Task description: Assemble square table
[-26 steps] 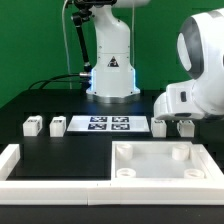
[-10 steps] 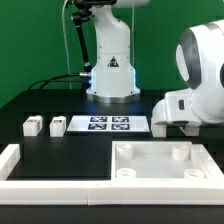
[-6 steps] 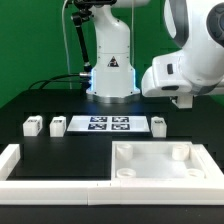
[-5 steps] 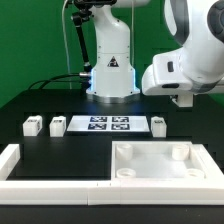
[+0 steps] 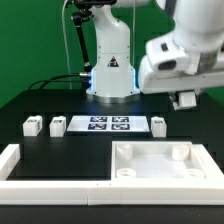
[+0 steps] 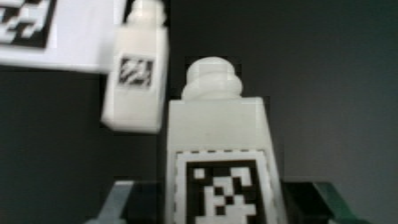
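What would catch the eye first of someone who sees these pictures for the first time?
The big white arm fills the exterior view's upper right, its gripper hanging in the air, closed on a tagged white leg. Below it, at the front, lies the square tray-like table top with its raised rim.

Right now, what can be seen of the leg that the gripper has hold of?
The leg is a small white block, plastic by its look, with a rounded knob at one end and a black-and-white tag on one face. The gripper is closed on its tagged end, from both sides. It hangs in the air over the black table, touching nothing else, toward the exterior view's right, higher than the spare leg lying beside the marker board.
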Robot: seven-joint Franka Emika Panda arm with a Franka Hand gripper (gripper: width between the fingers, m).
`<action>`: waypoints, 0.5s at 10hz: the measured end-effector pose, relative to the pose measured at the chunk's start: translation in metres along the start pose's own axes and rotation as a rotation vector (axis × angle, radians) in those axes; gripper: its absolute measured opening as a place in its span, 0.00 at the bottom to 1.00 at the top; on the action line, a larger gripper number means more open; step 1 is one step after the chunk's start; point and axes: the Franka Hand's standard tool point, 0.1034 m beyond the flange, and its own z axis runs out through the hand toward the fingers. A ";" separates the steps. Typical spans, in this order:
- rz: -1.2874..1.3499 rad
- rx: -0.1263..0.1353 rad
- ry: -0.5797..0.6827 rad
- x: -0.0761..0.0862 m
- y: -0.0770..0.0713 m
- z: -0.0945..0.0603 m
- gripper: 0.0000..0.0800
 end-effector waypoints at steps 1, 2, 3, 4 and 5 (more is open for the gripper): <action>-0.015 -0.005 0.029 0.007 0.007 -0.027 0.36; -0.017 -0.010 0.101 0.016 0.006 -0.037 0.36; -0.017 -0.015 0.170 0.018 0.007 -0.035 0.36; -0.015 -0.020 0.246 0.019 0.009 -0.035 0.36; -0.014 -0.024 0.309 0.020 0.010 -0.035 0.36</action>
